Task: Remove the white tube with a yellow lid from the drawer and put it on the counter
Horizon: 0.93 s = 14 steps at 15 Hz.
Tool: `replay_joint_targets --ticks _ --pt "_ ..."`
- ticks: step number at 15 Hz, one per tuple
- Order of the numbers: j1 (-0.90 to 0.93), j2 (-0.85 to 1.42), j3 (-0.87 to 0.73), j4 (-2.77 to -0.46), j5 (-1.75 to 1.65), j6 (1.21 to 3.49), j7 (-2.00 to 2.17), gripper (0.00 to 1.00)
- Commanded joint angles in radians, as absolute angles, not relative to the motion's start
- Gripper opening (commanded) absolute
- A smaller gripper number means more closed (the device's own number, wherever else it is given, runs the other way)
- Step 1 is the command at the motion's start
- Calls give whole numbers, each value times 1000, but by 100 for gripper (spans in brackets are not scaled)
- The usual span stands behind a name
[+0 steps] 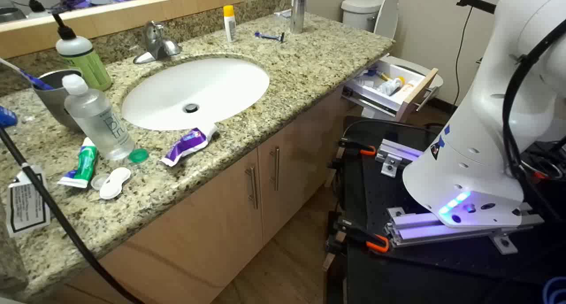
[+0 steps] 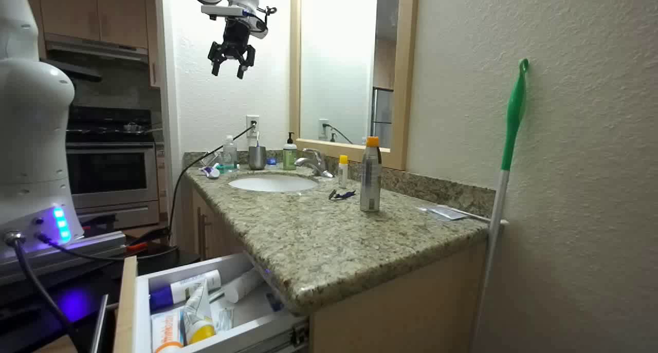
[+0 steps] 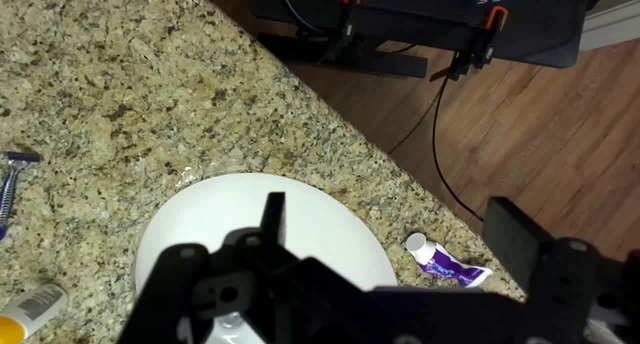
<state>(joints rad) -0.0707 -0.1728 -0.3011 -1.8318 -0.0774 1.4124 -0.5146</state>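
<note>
The white tube with a yellow lid (image 2: 198,307) lies in the open drawer (image 2: 125,301), its yellow cap toward the near side. The tube (image 1: 389,86) and drawer (image 1: 418,94) also show in an exterior view at the right. The tube is not in the wrist view. The speckled granite counter (image 2: 288,229) stands beside and above the drawer; it fills much of the wrist view (image 3: 125,83). My gripper (image 2: 227,74) is open and empty, high above the sink end of the counter, far from the drawer. In the wrist view its fingers (image 3: 387,214) are wide apart with nothing between them.
The drawer also holds a blue-capped white tube (image 2: 195,286), an orange-white tube (image 2: 167,330) and a white bottle (image 2: 242,285). On the counter are a spray can (image 2: 370,181), a yellow-capped bottle (image 1: 229,24), a razor (image 1: 269,37), the sink (image 1: 199,91) and a purple tube (image 3: 447,266).
</note>
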Motion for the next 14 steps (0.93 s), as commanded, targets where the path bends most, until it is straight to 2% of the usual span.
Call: replay_joint_targets --ticks 1,4,7,11,14 --pt "-100 -170 -275 -1829 -73 1410 -519 100" --pt "-100 -170 -275 -1829 -73 1410 -519 100" --pt "-121 -124 -286 -1857 -20 1616 -370 100" --pt "-230 -12 -368 -1849 -17 1791 -338 100" --pt "-332 12 -424 -1886 -89 1814 -309 100"
